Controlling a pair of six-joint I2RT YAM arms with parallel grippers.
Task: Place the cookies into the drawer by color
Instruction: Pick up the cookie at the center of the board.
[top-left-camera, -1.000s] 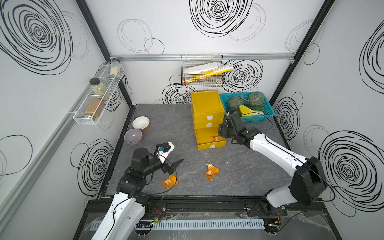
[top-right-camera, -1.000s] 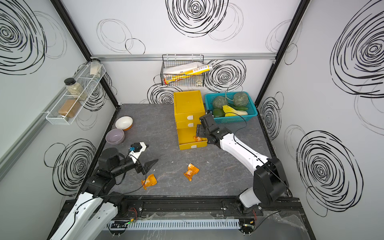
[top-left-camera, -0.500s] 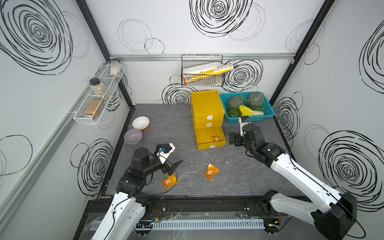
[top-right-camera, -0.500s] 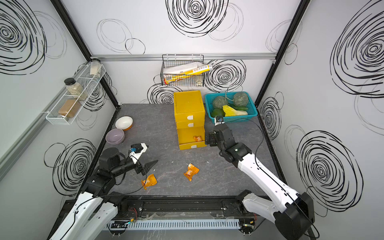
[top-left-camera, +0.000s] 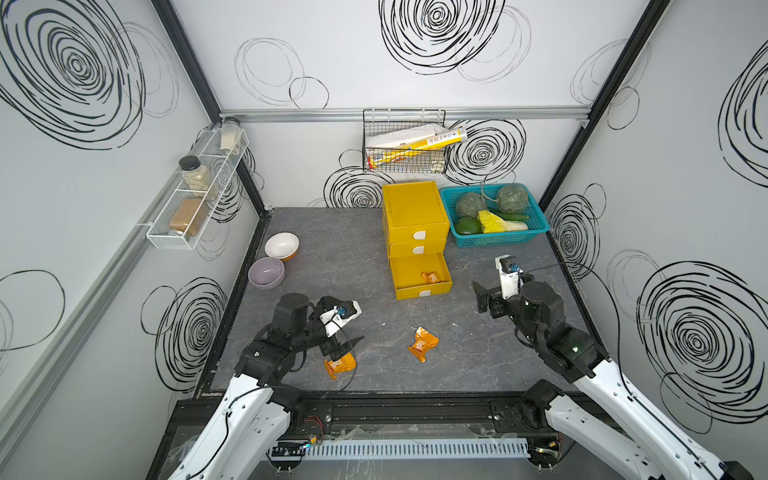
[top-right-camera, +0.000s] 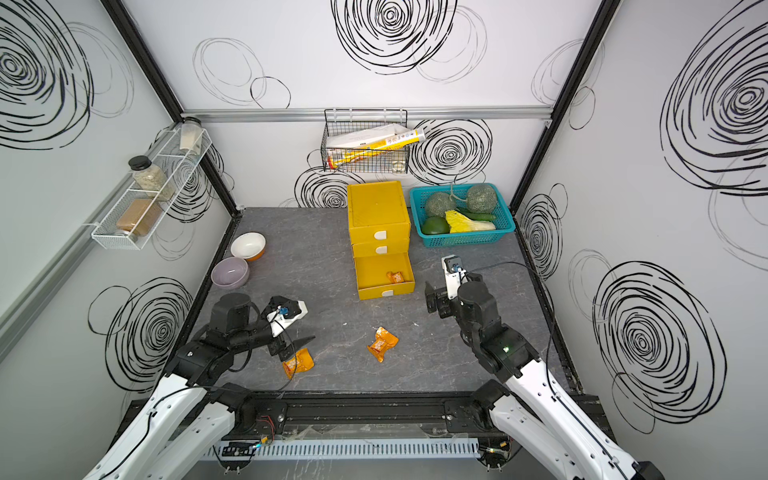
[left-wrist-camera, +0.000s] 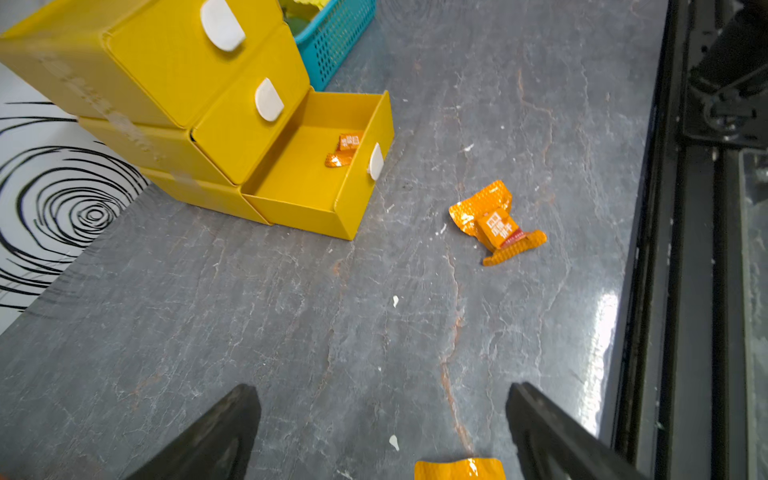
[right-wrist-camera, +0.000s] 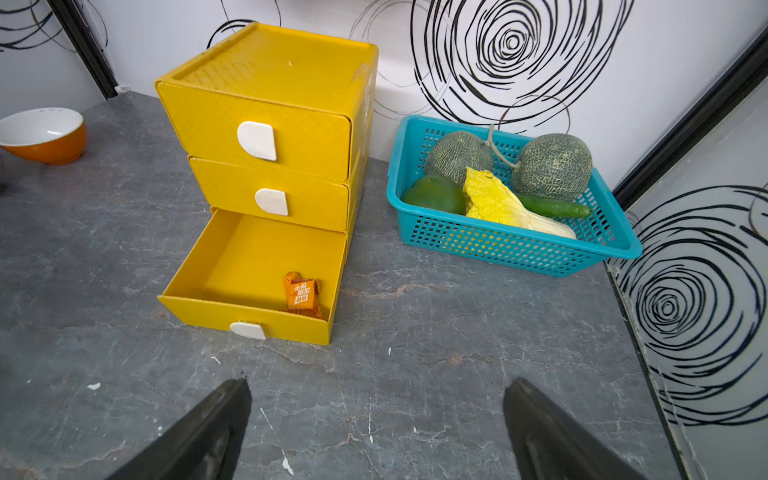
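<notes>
Since a second ago our right hand (right-wrist-camera: 378, 386) has drawn back from the open bottom drawer (right-wrist-camera: 249, 322) of the yellow cabinet (right-wrist-camera: 266, 70) to the right side of the counter (top-left-camera: 332, 249). Its jaws have spread wide, and it holds and touches nothing. One orange packet (right-wrist-camera: 301, 296) lies inside that drawer, near its front wall, so we judge one drop done.

Our left arm has moved down a little. Two more orange packets are out on the counter. We see the middle packet (top-left-camera: 423, 344) in the open between the arms, and the near packet (top-left-camera: 340, 365) by the front edge, right under our left hand (left-wrist-camera: 384, 390). That hand is spread fully and empty, its fingers still well above the near packet, not touching it. Both upper drawers are shut, and no black or green packets show.
</notes>
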